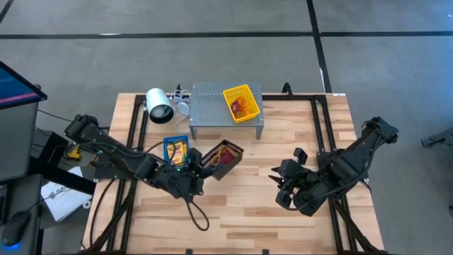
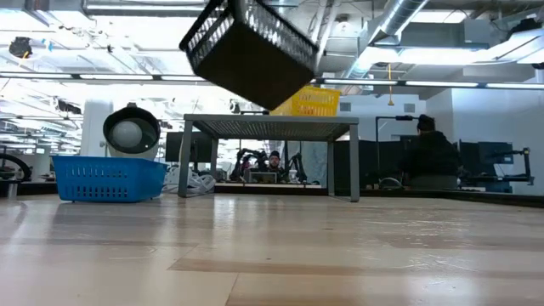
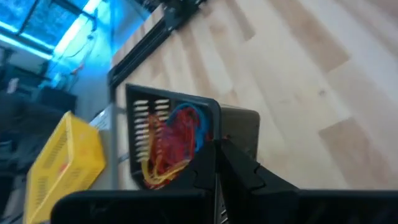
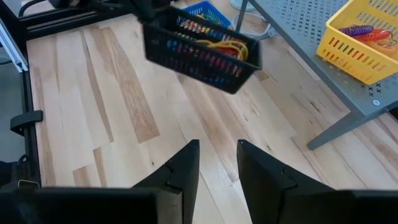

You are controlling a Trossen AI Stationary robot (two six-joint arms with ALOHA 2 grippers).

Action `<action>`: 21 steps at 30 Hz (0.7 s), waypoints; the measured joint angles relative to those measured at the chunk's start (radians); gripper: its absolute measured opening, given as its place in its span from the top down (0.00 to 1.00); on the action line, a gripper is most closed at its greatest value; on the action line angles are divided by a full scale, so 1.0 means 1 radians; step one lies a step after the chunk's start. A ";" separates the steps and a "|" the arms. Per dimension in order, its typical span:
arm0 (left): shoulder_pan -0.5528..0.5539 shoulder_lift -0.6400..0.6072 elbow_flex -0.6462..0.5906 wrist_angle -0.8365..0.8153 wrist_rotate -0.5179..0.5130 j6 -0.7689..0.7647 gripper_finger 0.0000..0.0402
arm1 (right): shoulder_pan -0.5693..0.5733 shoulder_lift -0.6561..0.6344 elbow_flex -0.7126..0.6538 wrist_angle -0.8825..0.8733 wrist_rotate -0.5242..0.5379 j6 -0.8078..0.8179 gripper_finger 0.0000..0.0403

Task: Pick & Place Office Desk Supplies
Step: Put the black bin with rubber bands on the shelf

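A black slotted bin (image 1: 225, 157) holding red, yellow and blue rubber-band loops (image 3: 169, 144) hangs tilted in the air above the table (image 2: 251, 44). My left gripper (image 1: 196, 165) is shut on it, at its end toward the table's left. Behind it, a blue bin (image 1: 175, 149) with crayon boxes stands on the table. A yellow bin (image 1: 240, 101) with more loops rests on the grey perforated shelf (image 1: 212, 108). My right gripper (image 4: 217, 155) is open, high over the table's right half, and touches nothing. My left gripper holds the black bin by the rim of its end wall (image 3: 211, 134), coming slanted down from the table's left. One dark finger (image 3: 239, 167) shows at that wall; the other is hidden. The bin is lifted clear and tilted, its far end (image 2: 204, 38) lower in the low view.
A white round lamp-like object (image 1: 160, 106) lies left of the shelf, with cables beside it. Black frame rails (image 1: 138, 127) run along the table's left and right sides. Bare wood (image 1: 241, 205) lies between the two grippers and toward the near edge.
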 joint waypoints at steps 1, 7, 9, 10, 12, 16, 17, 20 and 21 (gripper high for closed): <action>0.000 -0.003 0.000 -0.012 -0.019 0.000 1.00 | 0.000 0.000 0.000 0.001 0.000 0.000 0.74; 0.004 -0.011 0.026 -0.112 -0.082 -0.003 1.00 | 0.000 0.000 0.000 0.006 -0.001 0.000 0.74; 0.004 -0.011 0.043 -0.123 -0.093 -0.003 1.00 | 0.000 0.000 0.000 0.006 -0.001 0.000 0.74; 0.004 -0.011 0.050 -0.126 -0.099 -0.003 1.00 | 0.000 0.000 0.000 0.006 -0.001 0.000 0.74; 0.004 -0.011 0.064 -0.140 -0.121 -0.004 1.00 | 0.000 0.000 0.000 0.006 -0.001 0.000 0.74; 0.004 -0.011 0.095 -0.189 -0.151 -0.033 1.00 | 0.000 0.000 0.000 0.006 -0.003 -0.001 0.74; 0.004 -0.011 0.101 -0.202 -0.163 -0.044 1.00 | 0.000 0.000 0.000 0.006 -0.003 -0.003 0.74; 0.005 -0.011 0.121 -0.239 -0.199 -0.071 1.00 | 0.000 0.000 0.000 0.006 -0.004 -0.008 0.74; 0.005 -0.011 0.131 -0.259 -0.211 -0.085 1.00 | 0.000 0.000 0.000 0.005 -0.004 -0.008 0.74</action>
